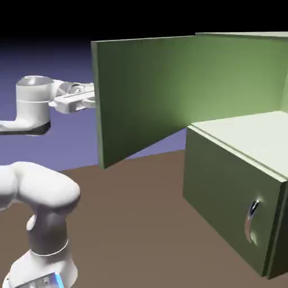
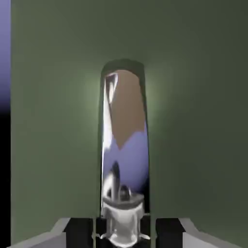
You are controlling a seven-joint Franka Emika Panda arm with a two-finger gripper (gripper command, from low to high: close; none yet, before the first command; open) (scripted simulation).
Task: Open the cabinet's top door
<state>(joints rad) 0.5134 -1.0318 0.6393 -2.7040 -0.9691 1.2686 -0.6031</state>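
The olive-green cabinet (image 1: 236,185) stands at the right. Its top door (image 1: 140,95) is swung wide open and sticks out to the left, its inner face showing. Paler green shows inside the cabinet above the lower section. My gripper (image 1: 90,101) is at the door's free edge, on the outer side, where the handle is hidden in the exterior view. In the hand view the curved silver handle (image 2: 123,145) runs upright between my fingertips, and my gripper (image 2: 123,232) is shut on its lower end against the green door panel (image 2: 193,121).
The shorter lower panel (image 1: 225,191) is closed, with its own silver handle (image 1: 251,220). The brown table (image 1: 140,225) spreads in front of the cabinet. My arm's white base and elbow (image 1: 45,225) fill the lower left.
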